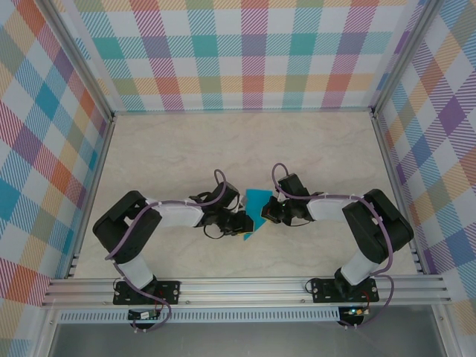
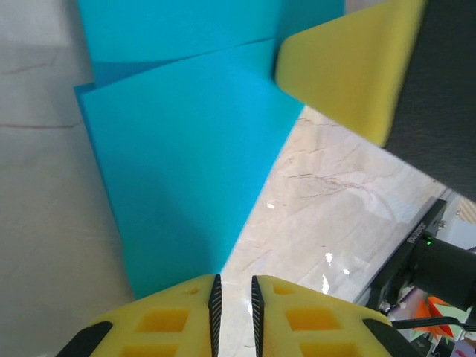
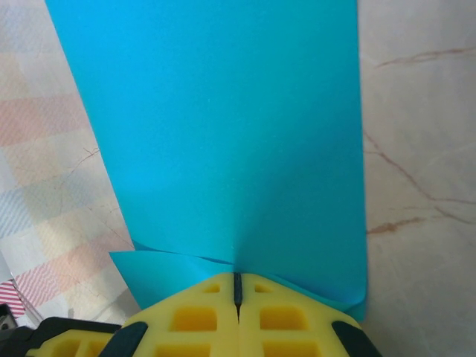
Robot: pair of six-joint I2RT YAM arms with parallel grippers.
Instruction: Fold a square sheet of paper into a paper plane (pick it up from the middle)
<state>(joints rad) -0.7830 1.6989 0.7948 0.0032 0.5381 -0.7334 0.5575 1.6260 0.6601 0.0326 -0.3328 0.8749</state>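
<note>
Square sheet of paper [image 1: 258, 202] sits between the arms, creased to a point but far from a plane. Right gripper [image 3: 238, 286] pinches its edge; left gripper [image 2: 234, 297] stands narrowly parted at its tip.

The top camera sits above and behind my bases [image 1: 146, 290], looking down over the whole table [image 1: 186, 149]. Each wrist camera stares along its own fingers [image 3: 193, 316], close on the teal paper [image 2: 186, 163] they share. The left also catches, probably, my right finger [image 2: 349, 67].
</note>
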